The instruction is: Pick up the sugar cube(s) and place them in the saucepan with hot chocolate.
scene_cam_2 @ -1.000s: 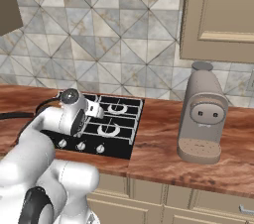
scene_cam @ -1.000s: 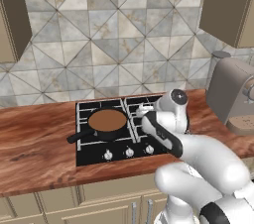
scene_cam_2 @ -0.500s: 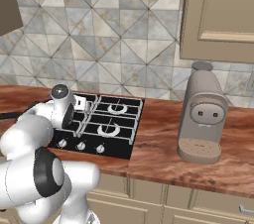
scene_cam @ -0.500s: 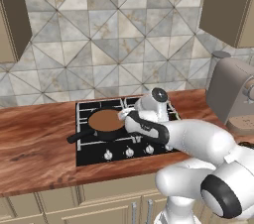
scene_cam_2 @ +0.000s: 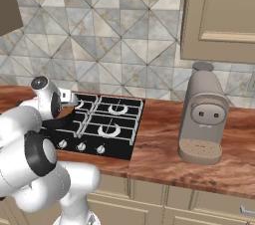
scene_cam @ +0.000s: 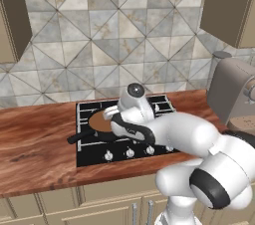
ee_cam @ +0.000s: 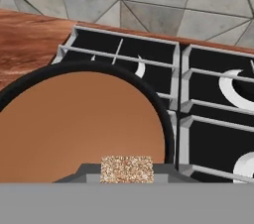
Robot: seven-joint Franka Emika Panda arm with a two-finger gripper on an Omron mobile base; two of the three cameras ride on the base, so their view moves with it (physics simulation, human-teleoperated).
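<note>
The saucepan with hot chocolate is a black round pan full of smooth brown liquid, low and left in the hand view. It stands on the front left burner, its handle pointing left toward the counter. My gripper is shut on a speckled tan sugar cube, held just above the pan's near rim over the brown liquid. From the left base camera, my hand covers the pan's right side.
The black stove has several grated burners and a row of knobs along its front. A grey coffee machine stands on the wooden counter to the right. The tiled wall rises close behind the stove.
My arm has swung left from the stove's right burners to over the saucepan, carrying the sugar cube. The jaws stayed shut.
</note>
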